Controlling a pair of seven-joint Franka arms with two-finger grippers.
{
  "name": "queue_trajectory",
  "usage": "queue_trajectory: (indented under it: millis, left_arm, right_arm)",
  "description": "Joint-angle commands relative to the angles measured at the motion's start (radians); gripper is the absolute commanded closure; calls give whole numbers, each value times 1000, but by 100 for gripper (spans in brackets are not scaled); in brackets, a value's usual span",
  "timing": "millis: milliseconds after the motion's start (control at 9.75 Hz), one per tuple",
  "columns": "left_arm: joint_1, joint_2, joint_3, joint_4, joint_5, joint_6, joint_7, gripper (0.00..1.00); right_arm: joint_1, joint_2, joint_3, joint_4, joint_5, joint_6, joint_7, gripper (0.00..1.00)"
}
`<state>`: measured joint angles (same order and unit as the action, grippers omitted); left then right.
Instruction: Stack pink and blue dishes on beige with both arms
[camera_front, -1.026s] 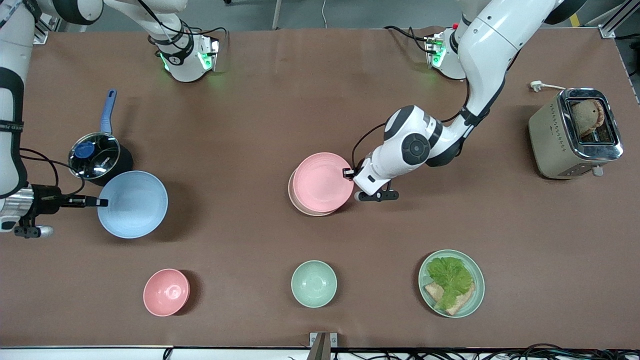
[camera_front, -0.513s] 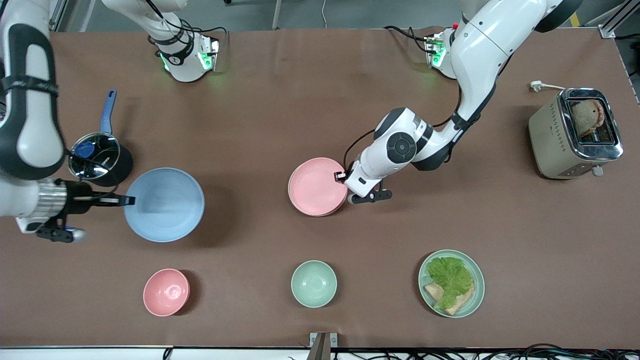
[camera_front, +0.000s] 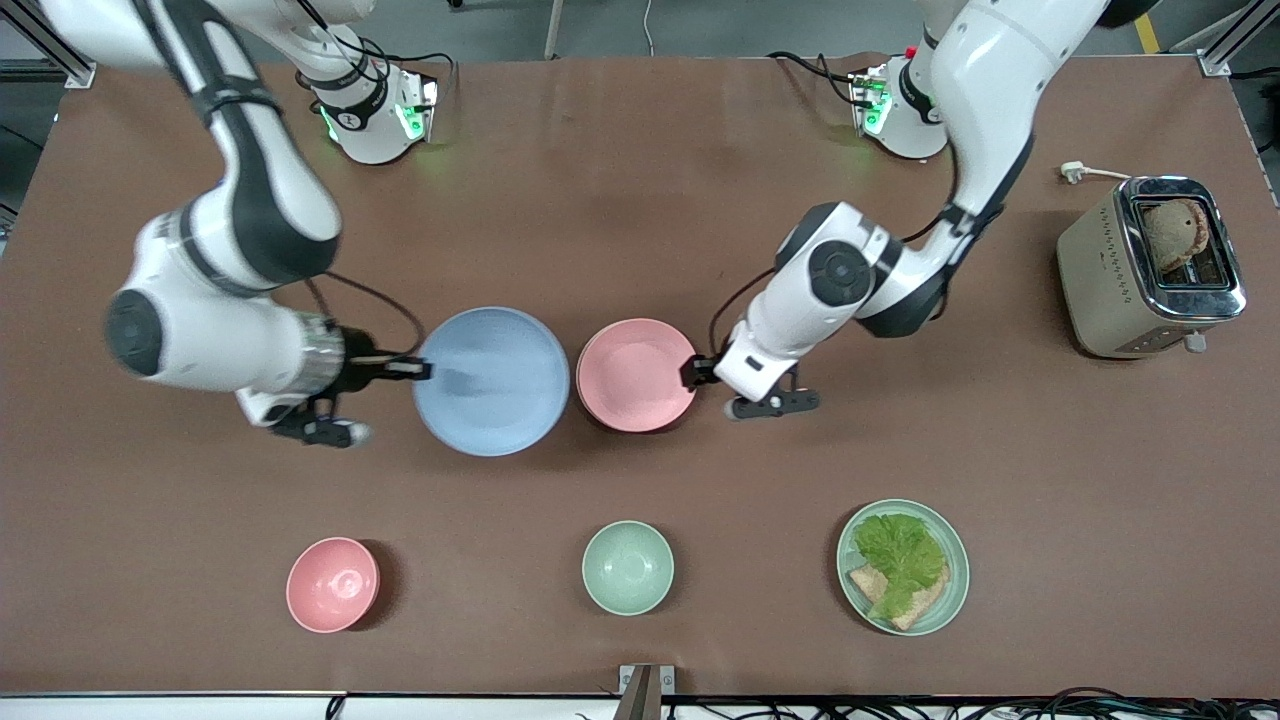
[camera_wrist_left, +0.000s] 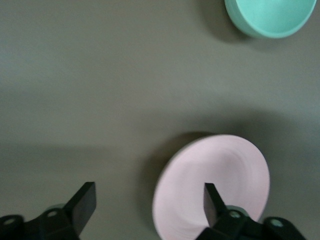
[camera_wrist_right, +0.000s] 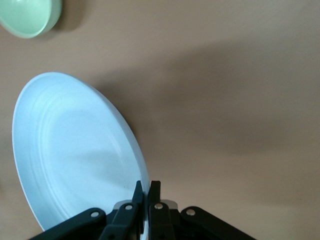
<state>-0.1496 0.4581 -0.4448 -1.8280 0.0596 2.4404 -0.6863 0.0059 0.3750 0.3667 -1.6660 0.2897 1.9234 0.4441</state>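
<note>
Near the middle of the table (camera_front: 640, 200) the pink plate (camera_front: 635, 374) lies stacked on the beige plate (camera_front: 581, 383), of which only a thin rim shows at the edge toward the right arm's end. Just beside that stack, toward the right arm's end, the blue plate (camera_front: 491, 380) is held above the table by the right gripper (camera_front: 415, 369), whose fingers pinch its rim; its edge comes close to the pink plate's, and whether they touch cannot be told. The left gripper (camera_front: 690, 371) sits at the pink plate's rim on the side toward the left arm's end, released, with its fingers spread apart. Nearer the front camera stand a small pink bowl (camera_front: 333, 584), a pale green bowl (camera_front: 628, 567) and a green plate with lettuce and bread (camera_front: 903, 566); a toaster (camera_front: 1150, 267) holding a slice stands at the left arm's end. None of these lies between the blue plate and the stack. The left wrist view shows the wide gap between the open fingers (camera_wrist_left: 212, 201) over the pink plate, with the green bowl farther off; the right wrist view shows the fingers (camera_wrist_right: 154, 192) closed tight on the tilted blue plate's thin edge.
</note>
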Motion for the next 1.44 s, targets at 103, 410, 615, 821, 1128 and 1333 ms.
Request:
queue_trajectory:
  millis: [103,410,615,821,1128,1333]
  left_arm:
    - [18,-240,148,-139,14,-118,294,0]
    - [33,-385,283,-132,12,-220,549,0]
    - [86,-511,307,-137,0,-399,622,0]
    - [110,-581,308,-125,-1,-489,626,0]
    - [128,-523,307,182,-27,-737,619,0]
    - [150,-442,305,426,-32,-921,619,0]
  right_arm:
    - [-3,-30,162,-234,-15,324,94,99]
    - [64,13,199,-378,-18,630,117,98]
    - [91,57,199,-438,-20,774,116,98]
    - [101,100,199,-454,-29,845,116,98]
    - [112,123,199,-481,-41,899,114,96]
    - [102,134,196,-486,-64,908,111,95]
